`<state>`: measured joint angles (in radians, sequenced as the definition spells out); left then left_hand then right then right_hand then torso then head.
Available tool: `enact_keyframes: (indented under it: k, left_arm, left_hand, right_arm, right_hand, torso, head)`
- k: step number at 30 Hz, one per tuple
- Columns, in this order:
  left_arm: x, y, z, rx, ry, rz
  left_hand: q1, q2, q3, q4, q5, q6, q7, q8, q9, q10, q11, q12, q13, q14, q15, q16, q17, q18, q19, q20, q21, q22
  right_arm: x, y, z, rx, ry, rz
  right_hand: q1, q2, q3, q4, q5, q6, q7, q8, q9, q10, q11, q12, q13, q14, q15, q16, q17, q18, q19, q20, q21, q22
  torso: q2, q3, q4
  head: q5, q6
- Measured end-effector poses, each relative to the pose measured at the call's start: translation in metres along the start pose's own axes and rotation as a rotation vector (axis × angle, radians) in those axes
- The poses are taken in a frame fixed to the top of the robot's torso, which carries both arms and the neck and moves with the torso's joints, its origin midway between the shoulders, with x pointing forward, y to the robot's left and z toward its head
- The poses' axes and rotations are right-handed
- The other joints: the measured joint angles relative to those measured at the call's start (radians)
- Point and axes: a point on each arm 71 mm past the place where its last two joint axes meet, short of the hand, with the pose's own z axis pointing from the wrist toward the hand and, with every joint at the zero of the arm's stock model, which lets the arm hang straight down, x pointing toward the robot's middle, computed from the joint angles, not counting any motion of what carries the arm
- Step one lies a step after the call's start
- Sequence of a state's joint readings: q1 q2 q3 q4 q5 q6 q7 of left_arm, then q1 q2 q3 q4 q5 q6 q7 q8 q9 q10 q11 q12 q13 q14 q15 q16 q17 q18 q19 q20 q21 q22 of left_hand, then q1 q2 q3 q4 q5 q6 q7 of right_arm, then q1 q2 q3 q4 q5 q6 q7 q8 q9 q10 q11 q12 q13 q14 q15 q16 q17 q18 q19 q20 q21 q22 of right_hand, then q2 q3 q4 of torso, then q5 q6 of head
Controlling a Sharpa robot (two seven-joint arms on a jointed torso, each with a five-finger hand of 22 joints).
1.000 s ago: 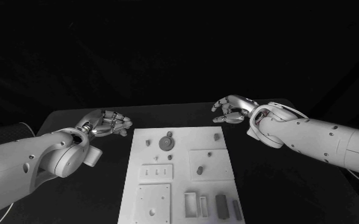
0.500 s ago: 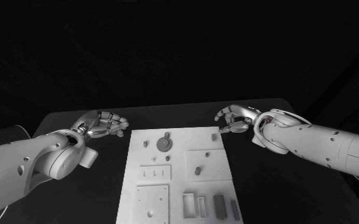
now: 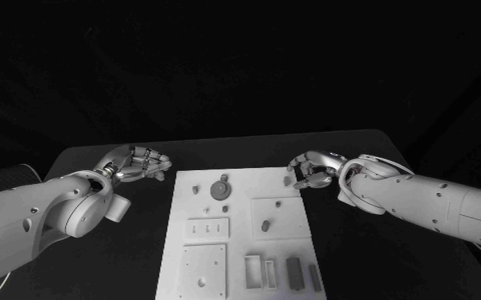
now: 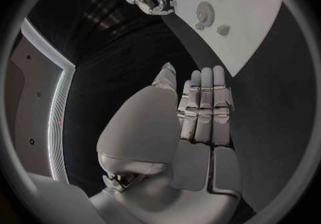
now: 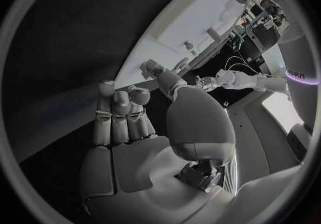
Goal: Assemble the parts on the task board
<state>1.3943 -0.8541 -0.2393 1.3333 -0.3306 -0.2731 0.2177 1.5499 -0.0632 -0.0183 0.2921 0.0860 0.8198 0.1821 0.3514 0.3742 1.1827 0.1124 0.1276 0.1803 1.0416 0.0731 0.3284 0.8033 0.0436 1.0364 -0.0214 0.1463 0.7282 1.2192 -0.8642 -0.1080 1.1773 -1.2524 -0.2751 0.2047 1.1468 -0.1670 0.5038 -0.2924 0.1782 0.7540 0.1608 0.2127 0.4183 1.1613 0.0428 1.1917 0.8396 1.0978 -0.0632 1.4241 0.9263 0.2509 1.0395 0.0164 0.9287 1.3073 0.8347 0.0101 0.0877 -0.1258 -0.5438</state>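
Currently, head view: the right hand (image 3: 313, 172) has descended to the far right corner of the white rectangular task board (image 3: 240, 244), fingers curled over a small grey part (image 3: 288, 182); whether it is gripped cannot be told. Left wrist view: the left hand (image 4: 194, 128), fingers together, empty, stays beside the board, idle.

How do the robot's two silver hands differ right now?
The right hand reaches over the far right corner of the white task board, its fingertips at a small part there; the left hand sits off the board's left edge above the black table. The left hand's fingers are curled; the right's look open. Whether the right holds anything, I cannot tell.
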Motion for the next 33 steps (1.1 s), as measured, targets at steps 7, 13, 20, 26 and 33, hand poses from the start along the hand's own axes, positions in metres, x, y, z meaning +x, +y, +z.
enact_keyframes:
  k: [7,13,20,26,33]
  left_arm:
    - [-0.001,0.000,0.000,0.000,-0.001,0.001]
    - [-0.001,0.000,0.000,-0.001,-0.001,0.002]
    - [-0.001,0.001,0.000,-0.002,-0.001,0.003]
    - [-0.001,0.001,0.000,-0.003,-0.001,0.003]
    - [0.000,0.001,0.000,-0.003,-0.001,0.003]
  left_hand:
    - [0.000,0.000,0.000,0.000,0.000,0.000,0.000,0.000,0.000,0.000,0.000,0.000,0.001,0.000,0.000,0.000,0.000,0.000,0.000,0.000,0.000,0.000]
    - [0.000,0.000,0.000,0.000,0.000,0.000,0.000,0.000,0.000,0.000,0.000,0.000,0.001,0.000,0.000,0.000,0.001,0.000,0.000,0.000,0.000,0.000]
    - [0.000,0.000,0.000,0.000,0.000,0.000,0.000,0.000,0.000,0.000,0.000,0.000,0.001,0.000,0.000,0.000,0.001,0.000,0.000,0.000,-0.004,0.001]
    - [0.000,0.000,0.000,0.000,0.000,0.000,0.000,0.000,0.000,0.000,0.000,0.000,0.001,0.000,0.000,0.000,0.002,0.000,0.000,0.000,-0.004,0.001]
    - [0.000,0.000,0.000,0.000,0.000,0.000,0.000,0.000,0.001,0.000,0.000,0.000,0.001,0.000,0.000,0.000,0.002,0.000,0.000,0.000,-0.004,0.001]
  right_arm:
    - [0.008,0.002,0.001,-0.006,0.013,-0.001]
    - [0.014,0.002,0.001,-0.008,0.022,-0.001]
    - [0.018,0.008,0.005,-0.024,0.024,0.004]
    - [0.019,0.010,0.006,-0.032,0.020,0.005]
    - [0.020,0.011,0.007,-0.035,0.012,0.001]
  right_hand:
    - [0.004,0.004,0.000,0.000,0.000,0.000,0.000,0.000,0.000,0.000,0.000,0.000,0.001,0.000,0.000,0.000,0.000,0.000,0.000,0.000,0.000,0.000]
    - [0.008,0.008,0.000,0.000,0.000,0.000,0.000,0.000,0.001,0.000,0.000,0.006,0.003,-0.001,0.001,0.000,0.000,0.000,0.000,0.000,0.000,0.000]
    - [0.000,0.017,-0.003,0.003,0.000,0.005,0.001,0.005,0.002,0.000,0.000,0.010,0.005,0.002,0.005,0.005,0.000,0.000,0.000,0.000,0.000,0.000]
    - [-0.002,0.034,-0.003,0.003,0.000,0.034,-0.003,0.024,0.006,0.000,0.000,0.016,0.005,0.002,0.005,0.012,0.000,0.000,0.008,-0.001,0.007,0.000]
    - [-0.004,0.044,-0.003,0.003,0.000,0.072,-0.003,0.043,0.016,0.008,0.000,0.020,0.005,0.012,0.002,0.016,0.000,0.000,0.015,-0.004,0.011,0.000]
  torso:
    - [0.000,-0.0010,0.0000]
    - [0.000,-0.0007,0.0000]
    - [0.000,-0.0005,-0.0005]
    - [0.000,-0.0006,-0.0005]
    - [-0.001,-0.0012,-0.0003]
  head:
    - [0.002,-0.005]
    - [0.009,-0.008]
    - [0.012,-0.011]
    - [0.014,-0.013]
    - [0.014,-0.014]
